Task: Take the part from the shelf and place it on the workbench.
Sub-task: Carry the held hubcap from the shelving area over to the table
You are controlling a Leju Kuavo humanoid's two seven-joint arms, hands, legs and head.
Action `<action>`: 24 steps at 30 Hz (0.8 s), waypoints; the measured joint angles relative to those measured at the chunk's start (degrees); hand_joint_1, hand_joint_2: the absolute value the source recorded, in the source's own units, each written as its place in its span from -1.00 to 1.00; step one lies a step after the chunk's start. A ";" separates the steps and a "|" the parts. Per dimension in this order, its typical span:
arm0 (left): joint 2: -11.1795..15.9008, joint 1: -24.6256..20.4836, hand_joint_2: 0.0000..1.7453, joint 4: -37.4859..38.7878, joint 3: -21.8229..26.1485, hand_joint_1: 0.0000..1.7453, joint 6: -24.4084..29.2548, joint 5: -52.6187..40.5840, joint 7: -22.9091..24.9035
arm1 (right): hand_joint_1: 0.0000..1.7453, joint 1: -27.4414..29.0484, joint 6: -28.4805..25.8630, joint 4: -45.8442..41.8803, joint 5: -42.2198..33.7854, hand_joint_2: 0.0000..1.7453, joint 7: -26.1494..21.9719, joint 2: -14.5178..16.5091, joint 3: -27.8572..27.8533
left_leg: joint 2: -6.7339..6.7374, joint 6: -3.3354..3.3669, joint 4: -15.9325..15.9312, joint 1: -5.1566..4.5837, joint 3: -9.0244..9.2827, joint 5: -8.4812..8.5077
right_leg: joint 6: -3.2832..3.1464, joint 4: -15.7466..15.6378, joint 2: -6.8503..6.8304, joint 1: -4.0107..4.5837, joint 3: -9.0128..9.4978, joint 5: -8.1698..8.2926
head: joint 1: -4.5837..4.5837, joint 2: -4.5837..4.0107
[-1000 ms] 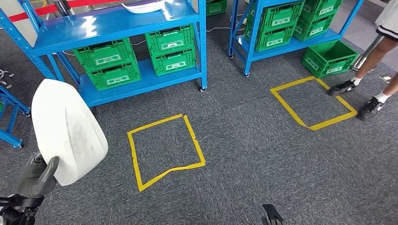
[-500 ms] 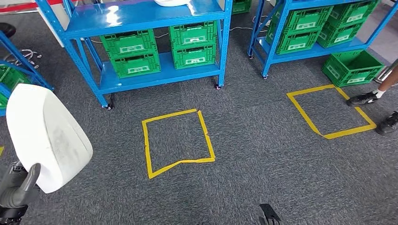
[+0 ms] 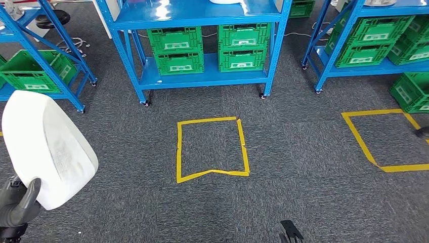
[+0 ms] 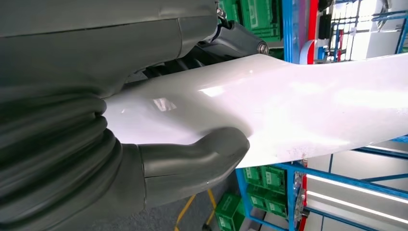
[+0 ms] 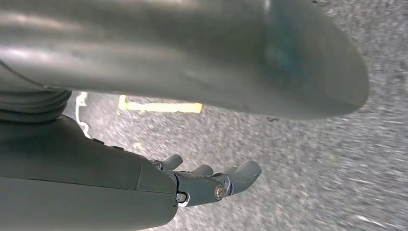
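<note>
A large white curved part point(image 3: 48, 149) stands up at the lower left of the head view, gripped by my left hand point(image 3: 17, 205) at its lower end. In the left wrist view the thick thumb point(image 4: 192, 161) presses on the glossy white part point(image 4: 298, 110) while dark fingers clamp its other face. My right hand point(image 5: 207, 185) hangs beside my body above the grey carpet, fingers loosely apart and holding nothing. A dark tip of it point(image 3: 291, 230) pokes in at the bottom edge of the head view.
Blue shelving racks point(image 3: 202, 12) with green crates point(image 3: 174, 50) line the far side, more racks at left point(image 3: 30, 45) and right point(image 3: 364, 35). Yellow tape squares point(image 3: 210, 149) point(image 3: 387, 139) mark the grey carpet. A shoe tip point(image 3: 422, 132) shows at the right edge.
The whole scene has slid rightward, so the camera has turned left. The left hand keeps its hold on the white part. The person's legs have left the picture except a shoe tip.
</note>
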 joint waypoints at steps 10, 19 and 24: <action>-0.60 2.87 1.00 -3.79 0.34 1.00 0.04 -1.29 -1.37 | -1.00 0.18 -0.02 -0.01 0.32 -1.00 -0.68 -0.28 0.05 | 8.64 -0.89 -1.99 0.68 3.59 -0.53 | 0.70 0.01 -7.31 0.15 0.00 -0.07 | -0.56 0.01; -0.91 1.35 1.00 -2.06 0.24 1.00 0.06 -1.88 -1.87 | -1.00 0.37 -0.02 0.01 0.35 -1.00 1.52 -0.13 0.05 | 3.72 1.93 -3.12 0.68 2.63 0.92 | 2.56 14.74 -1.32 0.14 -6.82 -7.64 | 0.09 0.01; -1.19 0.30 1.00 -0.21 0.08 1.00 0.07 -1.79 -1.86 | -1.00 0.48 -0.36 0.01 0.10 -1.00 1.60 -0.06 0.05 | -0.04 1.48 -1.84 0.54 1.71 0.96 | 1.91 4.57 1.36 0.10 -2.28 -1.25 | 0.19 0.01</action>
